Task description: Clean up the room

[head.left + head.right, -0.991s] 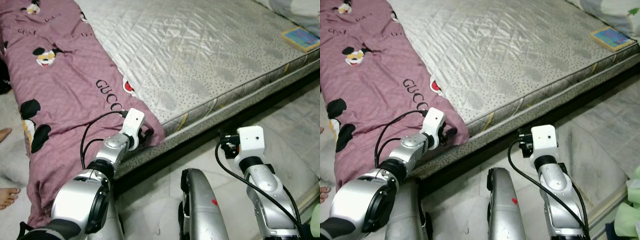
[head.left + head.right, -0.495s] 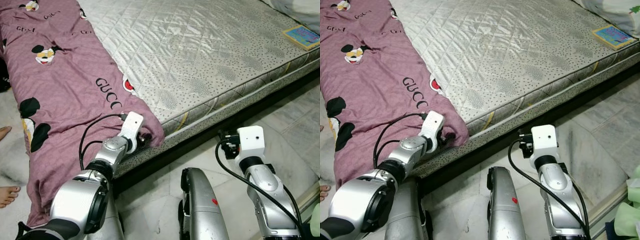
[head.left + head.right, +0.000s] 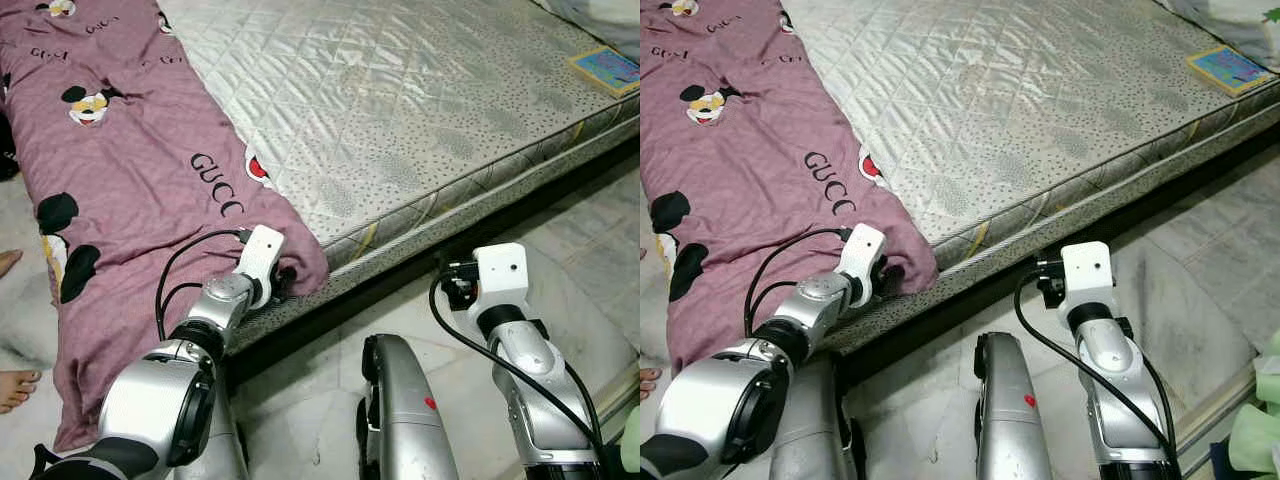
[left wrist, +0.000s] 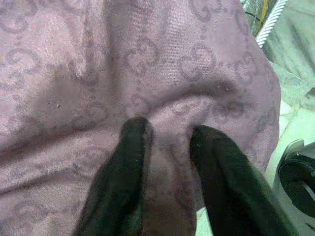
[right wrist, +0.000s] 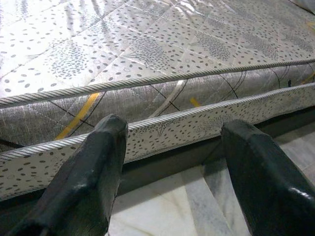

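A purple blanket (image 3: 130,180) printed with cartoon mouse faces and lettering lies along the left part of a bare grey quilted mattress (image 3: 420,110). Its long axis runs from the far left of the bed toward the robot, and its near end hangs over the near edge of the mattress toward the marble floor (image 3: 590,250). The far end of the blanket is cut off by the top of the head views.

The left gripper (image 4: 167,152) is at the near right corner of the blanket, where the cloth folds over the mattress edge. In the left wrist view its two black fingers (image 4: 133,162) stand narrowly apart with a raised fold of purple cloth pinched between them. From the head views the fingertips are hidden behind the white wrist housing and the cloth.

The right gripper (image 5: 172,157) hovers low over the floor, just before the side of the mattress and well to the right of the blanket. Its fingers are spread wide, with nothing between them. The right wrist view looks along the corded seams on the side of the mattress.

A thin colourful book (image 3: 607,70) lies flat near the far right edge of the mattress, partly cut off. The bare toes of a person's foot (image 3: 15,385) show on the floor at the left edge, beside the hanging blanket.
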You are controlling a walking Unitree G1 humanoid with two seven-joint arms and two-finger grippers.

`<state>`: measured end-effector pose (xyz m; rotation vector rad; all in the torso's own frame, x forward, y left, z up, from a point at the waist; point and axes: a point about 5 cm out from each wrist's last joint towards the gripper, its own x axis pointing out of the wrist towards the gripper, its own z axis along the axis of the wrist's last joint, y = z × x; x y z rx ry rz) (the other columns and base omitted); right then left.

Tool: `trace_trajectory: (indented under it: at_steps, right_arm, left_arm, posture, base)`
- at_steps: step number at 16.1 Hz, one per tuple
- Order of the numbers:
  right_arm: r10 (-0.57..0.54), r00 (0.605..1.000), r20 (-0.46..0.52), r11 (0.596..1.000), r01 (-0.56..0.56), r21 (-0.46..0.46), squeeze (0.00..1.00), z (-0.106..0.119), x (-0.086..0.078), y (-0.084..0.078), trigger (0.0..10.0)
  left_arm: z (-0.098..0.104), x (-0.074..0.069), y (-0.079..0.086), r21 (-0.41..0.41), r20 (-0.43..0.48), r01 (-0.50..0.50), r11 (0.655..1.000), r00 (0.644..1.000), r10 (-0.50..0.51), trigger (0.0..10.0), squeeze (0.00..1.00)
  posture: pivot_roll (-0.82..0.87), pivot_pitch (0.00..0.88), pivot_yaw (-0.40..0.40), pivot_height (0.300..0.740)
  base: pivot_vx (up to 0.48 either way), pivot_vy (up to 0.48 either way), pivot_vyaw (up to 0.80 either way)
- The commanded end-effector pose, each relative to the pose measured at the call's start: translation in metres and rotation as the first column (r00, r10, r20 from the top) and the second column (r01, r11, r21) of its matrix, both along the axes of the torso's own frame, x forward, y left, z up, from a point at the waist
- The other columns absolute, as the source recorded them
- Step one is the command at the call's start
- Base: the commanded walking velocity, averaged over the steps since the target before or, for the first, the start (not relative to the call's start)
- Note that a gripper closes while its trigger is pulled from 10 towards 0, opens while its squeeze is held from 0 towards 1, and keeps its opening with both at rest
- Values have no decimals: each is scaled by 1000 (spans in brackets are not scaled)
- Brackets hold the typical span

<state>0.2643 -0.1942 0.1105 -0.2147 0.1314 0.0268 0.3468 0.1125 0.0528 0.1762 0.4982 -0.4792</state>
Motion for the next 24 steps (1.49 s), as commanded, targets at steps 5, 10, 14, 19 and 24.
trace_trajectory:
  at_steps: [5,10,14,19,24]
  right_arm:
    - [3,1000,-14,1000,-3,-3,0,-2,1,1,10000]
    - [7,1000,-16,1000,-7,-2,0,-3,4,4,10000]
    - [5,1000,-14,1000,-5,3,0,-4,7,6,10000]
    - [10,1000,-8,1000,-10,12,0,-5,15,11,10000]
    - [7,1000,13,1000,-7,26,0,-5,22,16,10000]
  left_arm:
    - [-36,-29,-10,-10,-191,44,999,980,-45,0,0]
    - [-47,-41,-16,18,-257,102,995,962,-94,0,0]
    - [-38,-35,-27,58,-192,188,980,966,-174,0,0]
    - [-42,-45,-49,94,-234,367,925,912,-338,0,0]
    - [-12,-28,-76,327,-2,497,804,851,-525,0,0]
  posture:
    - [-204,155,21,561]
    - [-197,147,26,561]
    - [-178,136,32,561]
    - [-163,117,38,561]
    - [-138,95,47,561]
  base:
    - [0,0,0]
    - [0,0,0]
    - [0,0,0]
    - [0,0,0]
    - [0,0,0]
